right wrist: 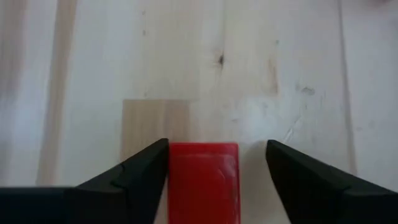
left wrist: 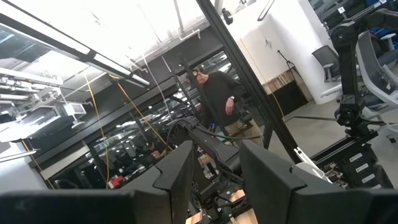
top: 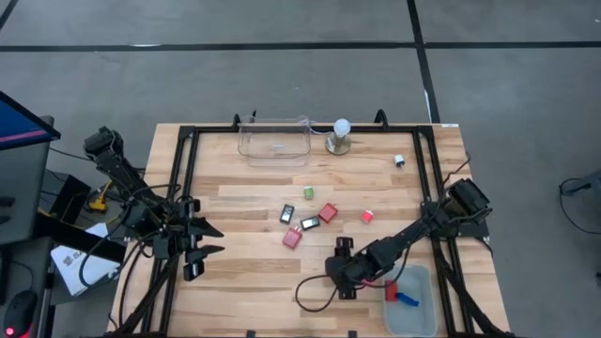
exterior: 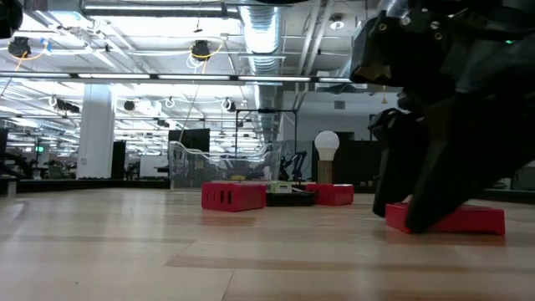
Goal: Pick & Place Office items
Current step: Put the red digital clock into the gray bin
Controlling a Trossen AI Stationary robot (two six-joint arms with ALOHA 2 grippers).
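My right gripper (right wrist: pixel 217 163) is open and points down at the near right of the table (top: pixel 346 268). Its fingers straddle a red block (right wrist: pixel 204 180) that lies flat on the wood (exterior: pixel 468 220); in the high view the gripper hides it. Mid-table lie more items: a green one (top: pixel 308 192), red ones (top: pixel 328 212) (top: pixel 367 216), a pink-red one (top: pixel 293 237) and two black-and-white ones (top: pixel 287 214) (top: pixel 309 223). A small white one (top: pixel 399 161) lies far right. My left gripper (top: pixel 214 239) waits open at the table's left, touching nothing. My right gripper comes at the red block from above, pointing down, with the block lying flat on the table between the fingers. One finger (right wrist: pixel 146 168) meets the block's long side (right wrist: pixel 174 180) with no gap showing. The other finger (right wrist: pixel 292 171) stands a clear gap away.
A translucent bin (top: pixel 418 314) at the near right corner holds a red piece (top: pixel 392 289) and a blue one (top: pixel 406 300). A clear tub (top: pixel 274 141) and a white ball on a metal base (top: pixel 341 131) stand at the far edge. A cable loops beside my right gripper (top: pixel 310 291).
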